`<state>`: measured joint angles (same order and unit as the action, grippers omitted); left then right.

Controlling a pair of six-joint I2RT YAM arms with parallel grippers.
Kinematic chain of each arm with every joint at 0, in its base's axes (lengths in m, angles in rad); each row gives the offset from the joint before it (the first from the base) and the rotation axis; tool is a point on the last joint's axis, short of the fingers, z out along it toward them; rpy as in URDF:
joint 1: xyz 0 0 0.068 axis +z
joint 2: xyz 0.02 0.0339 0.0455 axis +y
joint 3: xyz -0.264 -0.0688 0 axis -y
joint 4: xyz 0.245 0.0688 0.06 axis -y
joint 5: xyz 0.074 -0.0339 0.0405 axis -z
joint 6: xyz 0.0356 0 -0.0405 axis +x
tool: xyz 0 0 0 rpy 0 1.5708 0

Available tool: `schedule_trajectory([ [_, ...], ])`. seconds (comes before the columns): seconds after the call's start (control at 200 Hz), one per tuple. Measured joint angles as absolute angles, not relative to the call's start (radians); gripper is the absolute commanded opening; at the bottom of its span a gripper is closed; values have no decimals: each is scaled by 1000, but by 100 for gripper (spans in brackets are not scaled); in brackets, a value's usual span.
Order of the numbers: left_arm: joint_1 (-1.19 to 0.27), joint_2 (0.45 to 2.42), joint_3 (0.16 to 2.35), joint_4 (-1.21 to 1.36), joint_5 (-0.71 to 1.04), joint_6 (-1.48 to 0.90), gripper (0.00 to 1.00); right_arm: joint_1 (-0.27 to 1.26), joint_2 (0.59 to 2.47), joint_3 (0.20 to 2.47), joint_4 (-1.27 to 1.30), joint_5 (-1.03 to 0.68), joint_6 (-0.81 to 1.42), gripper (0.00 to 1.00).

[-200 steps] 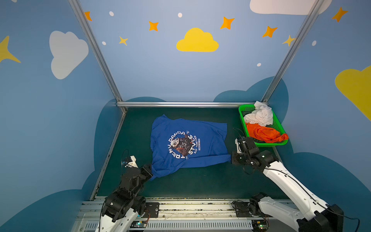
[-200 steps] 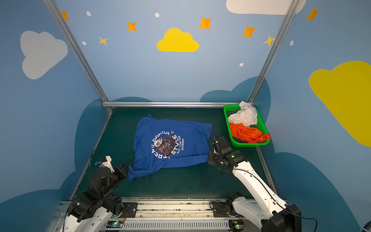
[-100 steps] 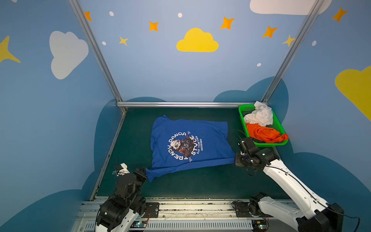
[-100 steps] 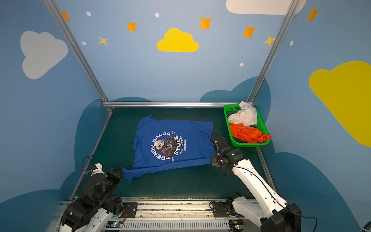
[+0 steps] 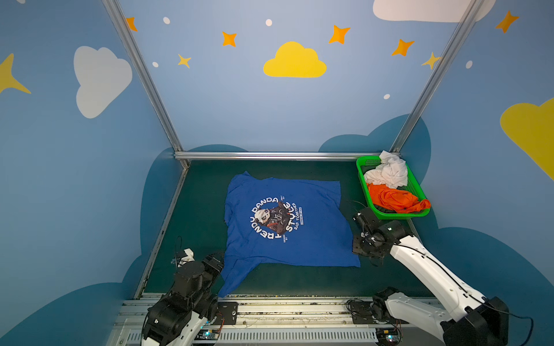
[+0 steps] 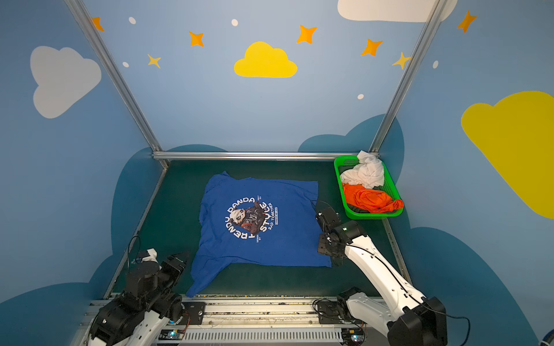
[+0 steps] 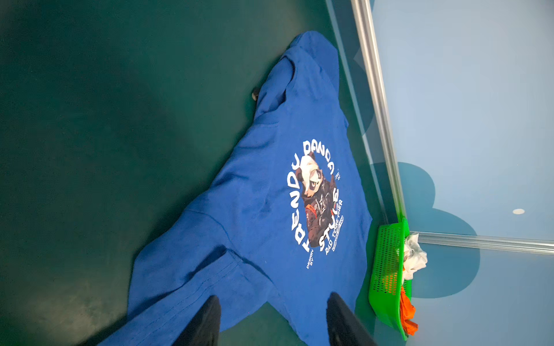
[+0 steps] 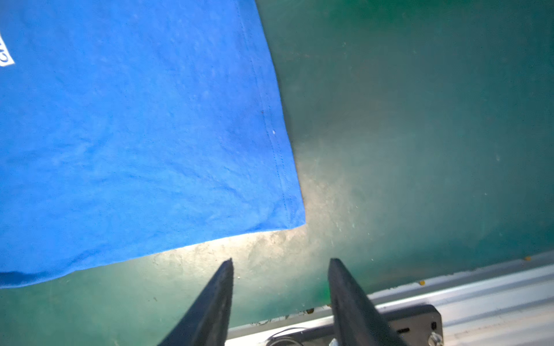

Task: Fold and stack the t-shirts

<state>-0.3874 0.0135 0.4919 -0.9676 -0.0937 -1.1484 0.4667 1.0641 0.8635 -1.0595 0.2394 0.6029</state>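
Lying print-up on the green counter (image 5: 198, 209), blue t-shirt (image 5: 314, 239), left pincer (image 7: 274, 314) released over its sleeve, right pincer (image 8: 280, 284) released just beside its hem corner

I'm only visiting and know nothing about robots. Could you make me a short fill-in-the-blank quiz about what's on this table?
1. The blue t-shirt lies spread on the table with its panda print facing ____.
2. The white t-shirt and the orange t-shirt lie crumpled in a mesh basket coloured ____.
3. The jaws of the left gripper and the right gripper both stand ____.
Missing words: up; green; open.
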Motion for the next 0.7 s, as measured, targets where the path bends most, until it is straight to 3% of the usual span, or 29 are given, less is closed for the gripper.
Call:
schedule_trajectory([
  [0.135, -387, 96, 531, -889, -122, -1111, 65, 467, 1050, 875, -1040, 244, 585, 58],
  [0.305, -387, 406, 601, -706, -178, -1016, 68, 466, 1124, 934, -926, 178, 527, 52],
  [0.476, -341, 828, 832, -581, -194, -858, 76, 455, 1338, 1095, -791, 70, 461, 52],
  [0.701, -107, 1361, 1207, -493, -71, -708, 77, 389, 1668, 1441, -719, -52, 378, 54],
])
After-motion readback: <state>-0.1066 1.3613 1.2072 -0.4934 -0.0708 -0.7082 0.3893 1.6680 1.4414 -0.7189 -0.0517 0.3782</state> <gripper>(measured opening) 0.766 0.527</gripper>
